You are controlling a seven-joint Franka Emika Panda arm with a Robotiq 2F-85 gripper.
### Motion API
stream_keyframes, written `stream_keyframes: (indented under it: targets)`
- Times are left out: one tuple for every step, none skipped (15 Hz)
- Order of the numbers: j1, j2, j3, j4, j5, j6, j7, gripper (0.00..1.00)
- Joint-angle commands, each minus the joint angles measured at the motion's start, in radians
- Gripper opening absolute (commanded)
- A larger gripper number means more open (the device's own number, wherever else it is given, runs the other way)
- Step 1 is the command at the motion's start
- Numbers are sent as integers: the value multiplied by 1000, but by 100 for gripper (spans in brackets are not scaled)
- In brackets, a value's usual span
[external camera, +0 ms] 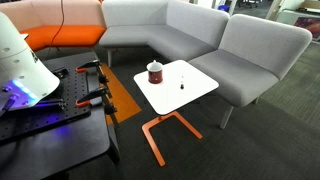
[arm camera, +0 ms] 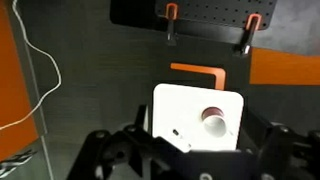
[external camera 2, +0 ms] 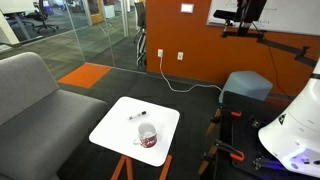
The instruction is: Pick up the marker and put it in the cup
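Note:
The marker (external camera: 183,84), a tiny dark stick, lies on a small white square table (external camera: 195,95) near its middle. The cup (external camera: 154,72), a dark red-brown mug with a whitish rim, stands upright on the same table a short way from the marker. Both also show in an exterior view, the marker (external camera 2: 138,116) and the cup (external camera 2: 147,136). In the wrist view the table (arm camera: 190,100) lies far below, with the cup (arm camera: 214,120) and the marker (arm camera: 176,132) on it. My gripper (arm camera: 195,145) is high above them, its dark fingers spread apart and empty.
A grey corner sofa (external camera: 200,35) and an orange seat (external camera: 60,38) stand behind the table. A black cart with orange clamps (external camera: 85,90) carries the white robot base (external camera: 20,60). The table has an orange frame (external camera: 160,130). A white cable (arm camera: 40,70) lies on the floor.

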Motion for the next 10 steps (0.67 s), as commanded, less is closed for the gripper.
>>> stream_keyframes:
  targets:
    - [20, 2, -14, 3, -11, -4, 13, 100]
    - [20, 2, -14, 3, -11, -4, 13, 100]
    - [20, 2, -14, 3, -11, -4, 13, 100]
    - [27, 31, -23, 7, -9, 34, -1, 100]
    - [30, 52, -24, 4, -20, 84, -9, 100]
    - [37, 105, -34, 8, -17, 153, -21, 100]
    - [35, 150, -34, -2, -37, 247, -26, 100]
    - [34, 236, -56, -8, -36, 365, -39, 100]
    - [27, 321, -67, -13, -42, 461, -48, 100]
    - [22, 389, -76, -23, -52, 528, -66, 100]
